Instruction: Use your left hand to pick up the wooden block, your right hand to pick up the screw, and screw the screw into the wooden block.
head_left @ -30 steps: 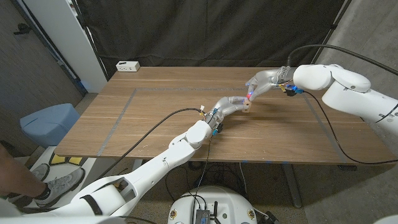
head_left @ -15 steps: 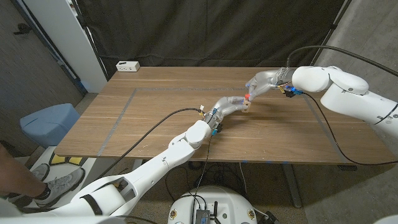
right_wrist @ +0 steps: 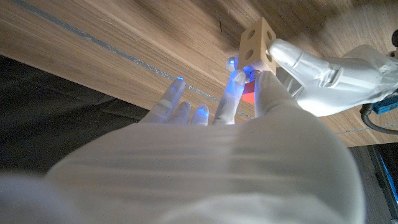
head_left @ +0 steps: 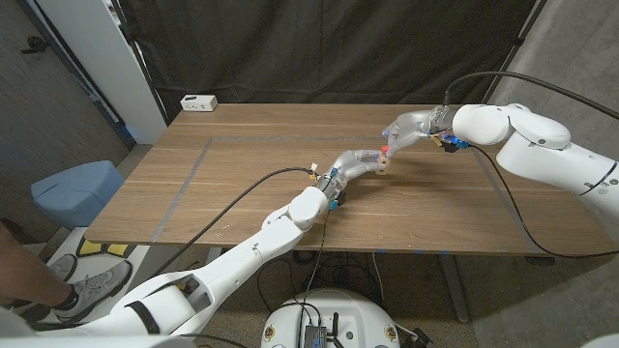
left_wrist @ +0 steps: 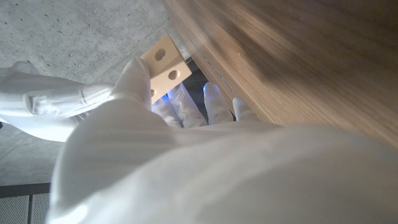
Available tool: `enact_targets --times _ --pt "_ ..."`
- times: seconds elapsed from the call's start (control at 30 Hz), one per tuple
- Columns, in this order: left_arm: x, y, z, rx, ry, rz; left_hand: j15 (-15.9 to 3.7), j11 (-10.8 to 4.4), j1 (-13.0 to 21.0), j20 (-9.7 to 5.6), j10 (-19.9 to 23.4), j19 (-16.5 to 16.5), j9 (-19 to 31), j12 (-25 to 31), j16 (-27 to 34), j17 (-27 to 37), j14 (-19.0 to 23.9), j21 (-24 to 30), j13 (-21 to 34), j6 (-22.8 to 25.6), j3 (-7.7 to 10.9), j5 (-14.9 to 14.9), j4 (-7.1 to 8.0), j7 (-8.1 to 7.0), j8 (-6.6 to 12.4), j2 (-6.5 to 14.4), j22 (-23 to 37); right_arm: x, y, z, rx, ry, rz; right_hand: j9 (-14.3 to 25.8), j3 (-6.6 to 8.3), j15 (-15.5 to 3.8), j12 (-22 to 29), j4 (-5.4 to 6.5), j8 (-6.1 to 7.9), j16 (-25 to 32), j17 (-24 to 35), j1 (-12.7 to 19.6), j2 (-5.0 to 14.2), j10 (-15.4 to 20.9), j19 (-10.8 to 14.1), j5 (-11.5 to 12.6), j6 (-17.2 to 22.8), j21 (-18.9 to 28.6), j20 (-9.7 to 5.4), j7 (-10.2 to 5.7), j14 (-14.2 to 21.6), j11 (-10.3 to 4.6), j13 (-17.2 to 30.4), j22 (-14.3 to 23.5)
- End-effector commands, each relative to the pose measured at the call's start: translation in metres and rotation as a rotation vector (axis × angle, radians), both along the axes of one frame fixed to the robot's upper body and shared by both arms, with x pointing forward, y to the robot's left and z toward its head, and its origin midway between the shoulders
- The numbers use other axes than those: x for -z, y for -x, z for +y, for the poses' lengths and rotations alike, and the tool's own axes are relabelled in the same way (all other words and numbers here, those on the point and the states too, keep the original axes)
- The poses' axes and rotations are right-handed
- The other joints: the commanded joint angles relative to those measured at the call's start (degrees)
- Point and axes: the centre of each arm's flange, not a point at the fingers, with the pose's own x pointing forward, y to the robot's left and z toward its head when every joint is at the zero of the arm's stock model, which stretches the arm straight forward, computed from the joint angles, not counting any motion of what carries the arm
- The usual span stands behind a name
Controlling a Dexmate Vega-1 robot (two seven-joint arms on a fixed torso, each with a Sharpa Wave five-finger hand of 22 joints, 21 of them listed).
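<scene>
the wooden block (head_left: 384, 166) is held up off the wooden table (head_left: 242, 184) by the left hand (head_left: 360, 164), near the table's middle-right. in the left wrist view the block (left_wrist: 165, 62) is seen pinched at the fingertips, w/ other fingers reaching up beside it. the right hand (head_left: 404, 128) is brought in from the far side, just beside the block; in the right wrist view a small red thing, prob the screw (right_wrist: 249, 93), is seen pinched betw thumb and a finger right under the block (right_wrist: 257, 42), remaining fingers spread. whether the tip is seated in a hole can't be told.

step in hand, as judged: screw is being mated w/ a block hole & turned in. to do it well, the block should be kept steady by the left hand w/ the hole face turned toward the right hand; screw axis should be lined up square to that face before any twist is applied, light push kept along the axis, & small re-grips used so the screw isn't dropped. a skewed start would likely bind or slip out.

block: pale, unfinished wood, oblong, clean edges, round holes drilled in the faces (two seen on one face in left wrist view). screw: only a red patch is made out, thread not visible.
</scene>
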Motion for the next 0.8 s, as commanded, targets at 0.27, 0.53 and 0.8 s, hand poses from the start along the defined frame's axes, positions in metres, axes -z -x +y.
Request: enact_targets --times 0.27,0.53,0.8 --pt "-0.0017 -0.0001 -0.0024 0.007 -0.004 -0.003 -4.56 -0.06 -0.73 0.21 0.51 0.07 0.17 0.28 -0.15 0.1 0.73 0.42 0.18 1.61 0.64 0.58 0.19 1.08 0.64 1.24 0.23 -0.0052 0.0049 -0.0033 0.024 0.03 0.023 -1.06 -0.56 -1.71 -0.9 -0.31 -2.71 -1.34 -0.09 -1.33 -0.88 -2.46 -1.71 0.25 -6.1 -0.48 -1.9 -0.7 -1.61 1.63 0.23 0.14" --pt "-0.0014 0.0007 -0.0032 0.008 -0.004 -0.004 -4.49 -0.05 -0.72 0.21 0.51 0.06 0.17 0.28 -0.16 0.1 0.7 0.42 0.18 1.57 0.65 0.58 0.15 1.03 0.62 1.21 0.23 -0.0081 0.0071 -0.0044 0.031 0.046 0.035 -1.97 -0.44 -0.97 -1.13 -0.7 -5.41 -2.11 -0.21 -1.82 -1.29 -4.54 -2.8 0.41 -11.94 -0.51 -1.31 -1.39 -2.76 2.33 0.32 0.15" --pt "-0.0004 0.0014 -0.0035 0.008 -0.005 -0.003 -4.47 -0.05 -0.71 0.23 0.48 0.06 0.17 0.27 -0.15 0.12 0.7 0.41 0.18 1.46 0.72 0.6 0.16 1.16 0.59 1.28 0.23 -0.012 0.0102 -0.003 0.029 0.06 0.033 -2.66 -0.06 -0.59 -1.37 -1.2 -7.14 -2.66 -0.33 -1.58 -1.57 -6.67 -3.93 0.51 -15.21 -0.6 -0.11 -2.29 -4.01 1.67 0.36 0.15"
